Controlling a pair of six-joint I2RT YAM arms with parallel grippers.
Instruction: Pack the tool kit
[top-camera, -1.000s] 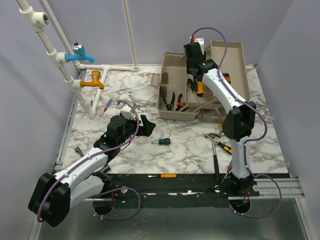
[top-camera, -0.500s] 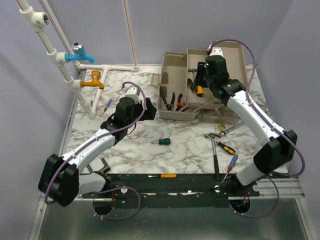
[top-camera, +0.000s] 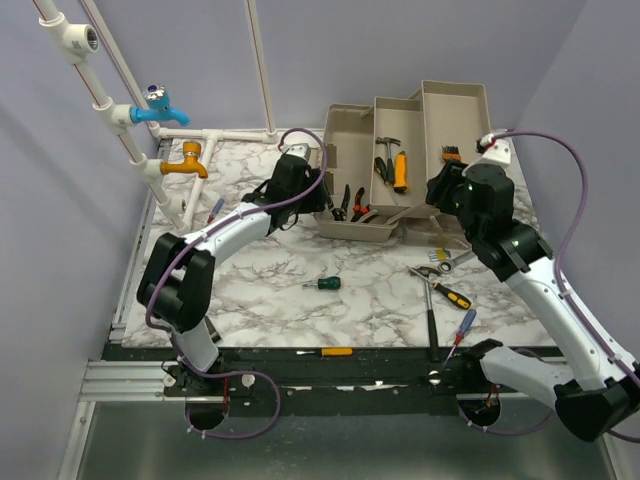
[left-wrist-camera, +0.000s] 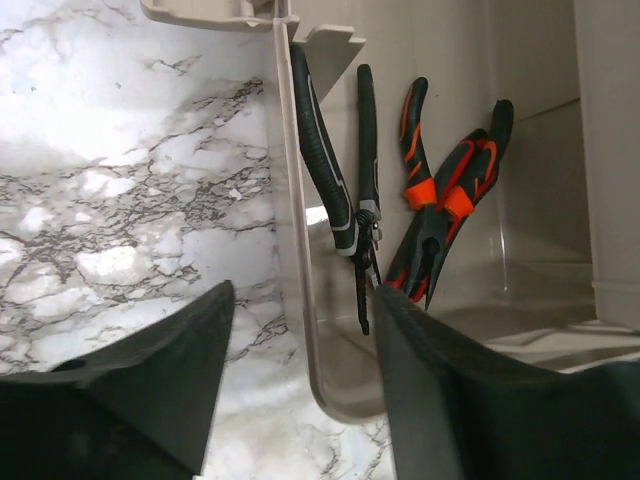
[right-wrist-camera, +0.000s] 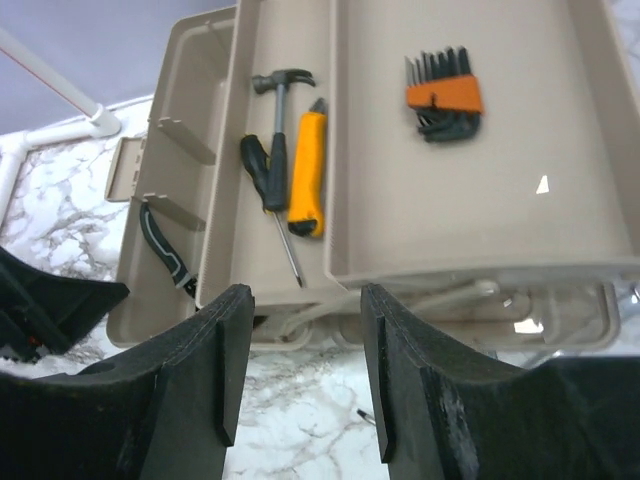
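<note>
Tool kit pieces lie loose on the marble tabletop (top-camera: 250, 300) nearest the arm bases. A yellow-handled screwdriver (top-camera: 330, 351) sits at the near edge. To its right are a blue-handled screwdriver (top-camera: 465, 323), a long black-handled tool (top-camera: 430, 318) and yellow-and-black pliers (top-camera: 448, 292). A short green-handled screwdriver (top-camera: 324, 283) lies alone at mid-table.

Beyond them the beige toolbox (top-camera: 352, 230) stands open toward the far right of the tabletop, its trays folded out. The right claw (right-wrist-camera: 300, 298) hovers over its near side, jaws moderately apart and empty. The left claw (left-wrist-camera: 302, 300) is parted too and holds nothing: one finger is over marble, the other over the box's interior, with the box's left wall between them.

Black pliers (left-wrist-camera: 335, 190) and orange-and-black pliers (left-wrist-camera: 440, 200) lie in the bottom compartment. Farther back, the middle tray (right-wrist-camera: 310, 60) holds a small hammer (right-wrist-camera: 280, 85), a yellow knife (right-wrist-camera: 308, 170) and a black-handled screwdriver (right-wrist-camera: 265, 180). The farthest tray (right-wrist-camera: 480, 190) holds hex keys (right-wrist-camera: 440, 95).
</note>
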